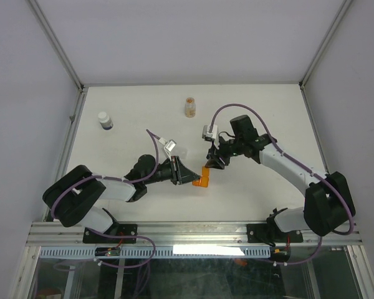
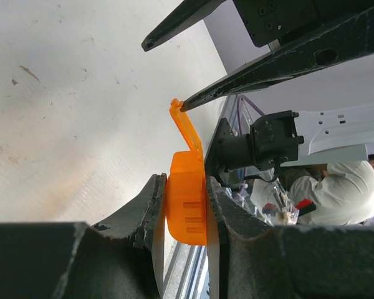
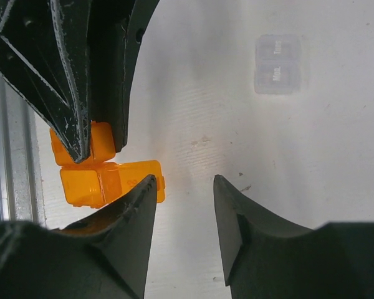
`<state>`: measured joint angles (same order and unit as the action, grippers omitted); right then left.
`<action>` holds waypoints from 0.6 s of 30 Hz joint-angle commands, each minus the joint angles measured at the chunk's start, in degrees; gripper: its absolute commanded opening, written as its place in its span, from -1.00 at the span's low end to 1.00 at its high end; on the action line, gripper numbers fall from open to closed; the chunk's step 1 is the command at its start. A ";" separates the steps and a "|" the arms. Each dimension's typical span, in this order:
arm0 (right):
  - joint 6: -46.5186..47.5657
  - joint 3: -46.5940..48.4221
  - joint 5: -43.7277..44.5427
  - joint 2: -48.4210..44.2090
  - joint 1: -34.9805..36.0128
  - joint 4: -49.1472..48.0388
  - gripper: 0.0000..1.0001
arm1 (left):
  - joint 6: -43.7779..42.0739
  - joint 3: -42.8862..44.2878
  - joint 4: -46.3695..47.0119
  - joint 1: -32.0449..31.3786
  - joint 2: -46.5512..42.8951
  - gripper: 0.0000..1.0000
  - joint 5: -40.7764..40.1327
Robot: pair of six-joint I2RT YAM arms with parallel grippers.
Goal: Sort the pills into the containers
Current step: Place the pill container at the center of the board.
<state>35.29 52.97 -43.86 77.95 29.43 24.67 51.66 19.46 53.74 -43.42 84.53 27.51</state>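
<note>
Orange cup (image 2: 186,215) clamped in left tool (image 2: 184,182), tip of parted right tool (image 3: 185,182) apparently prying lid (image 2: 187,128); next, swing lid fully open.

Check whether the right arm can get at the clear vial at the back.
Probably yes: the clear vial stands alone, with nothing between it and the right hand, which is open and empty.

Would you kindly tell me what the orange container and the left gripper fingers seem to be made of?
The orange container looks like translucent plastic, smooth and glossy: light glows through its walls and thin lid. The left gripper fingers are probably hard black plastic, matte, with pale scuffs along their edges.
</note>
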 commanded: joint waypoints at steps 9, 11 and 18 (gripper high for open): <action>2.41 6.55 -5.35 -0.95 -6.37 4.83 0.36 | -0.05 -0.43 8.04 3.36 8.57 -1.00 2.78; 2.32 6.44 -5.70 -0.67 -6.63 4.86 0.36 | 2.55 0.01 10.16 3.94 11.22 -1.00 3.06; 2.41 6.80 -6.15 1.10 -6.65 5.57 0.36 | 3.41 1.21 7.85 4.15 14.48 -1.00 -1.91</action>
<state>37.01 57.56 -47.68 78.94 22.74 30.22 54.52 19.16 58.30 -39.64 99.13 28.51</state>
